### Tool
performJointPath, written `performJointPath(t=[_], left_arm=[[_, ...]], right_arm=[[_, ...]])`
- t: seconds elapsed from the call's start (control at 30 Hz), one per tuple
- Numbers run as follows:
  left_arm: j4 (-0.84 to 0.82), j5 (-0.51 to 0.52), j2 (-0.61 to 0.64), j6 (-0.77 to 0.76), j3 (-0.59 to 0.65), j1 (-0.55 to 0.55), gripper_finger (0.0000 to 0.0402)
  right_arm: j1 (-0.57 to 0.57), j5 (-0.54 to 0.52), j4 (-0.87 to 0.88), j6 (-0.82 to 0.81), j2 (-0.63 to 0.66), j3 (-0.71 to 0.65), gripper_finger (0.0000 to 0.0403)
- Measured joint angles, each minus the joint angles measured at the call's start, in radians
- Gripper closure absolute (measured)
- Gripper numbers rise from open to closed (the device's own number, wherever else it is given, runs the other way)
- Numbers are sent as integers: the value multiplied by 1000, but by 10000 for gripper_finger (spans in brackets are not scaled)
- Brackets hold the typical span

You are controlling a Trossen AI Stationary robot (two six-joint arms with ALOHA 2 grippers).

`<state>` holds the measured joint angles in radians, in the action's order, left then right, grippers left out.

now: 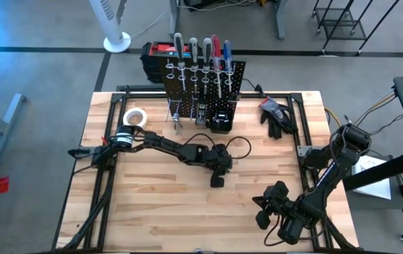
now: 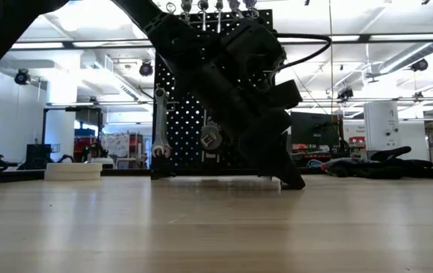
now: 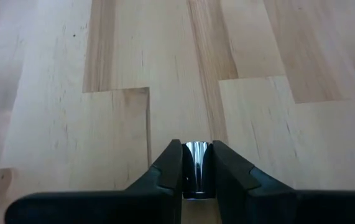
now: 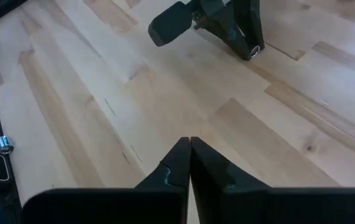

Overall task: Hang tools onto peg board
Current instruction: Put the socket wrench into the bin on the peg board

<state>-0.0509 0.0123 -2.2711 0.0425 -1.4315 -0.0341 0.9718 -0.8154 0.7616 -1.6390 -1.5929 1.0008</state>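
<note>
Left hand [image 1: 217,180] is clamped on a shiny metal bit [image 3: 196,169] mid-desk, presumably bound for the peg board [image 1: 205,83]; right hand [image 4: 190,144] is clenched empty.

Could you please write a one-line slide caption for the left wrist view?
Left end effector shut on a shiny metal bit just above the wooden table.

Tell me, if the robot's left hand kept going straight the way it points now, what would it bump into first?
Probably the wooden table. The left hand, shut on a small shiny metal piece, points down at bare boards, and nothing else shows ahead of it. The low view suggests its tip is already at the surface.
</note>
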Motion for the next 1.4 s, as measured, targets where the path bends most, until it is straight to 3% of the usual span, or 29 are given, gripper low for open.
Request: performJointPath(t=[0.23, 0.4, 1.4], left_arm=[[18, -29, -22, 0, -2, 0, 356], [24, -29, -24, 0, -2, 0, 342], [35, -30, -25, -4, -2, -2, 347]], right_arm=[[-21, -68, -2, 3, 0, 0, 402], [-44, -70, -16, 42, 0, 0, 402], [-50, -67, -37, 81, 0, 0, 403]])
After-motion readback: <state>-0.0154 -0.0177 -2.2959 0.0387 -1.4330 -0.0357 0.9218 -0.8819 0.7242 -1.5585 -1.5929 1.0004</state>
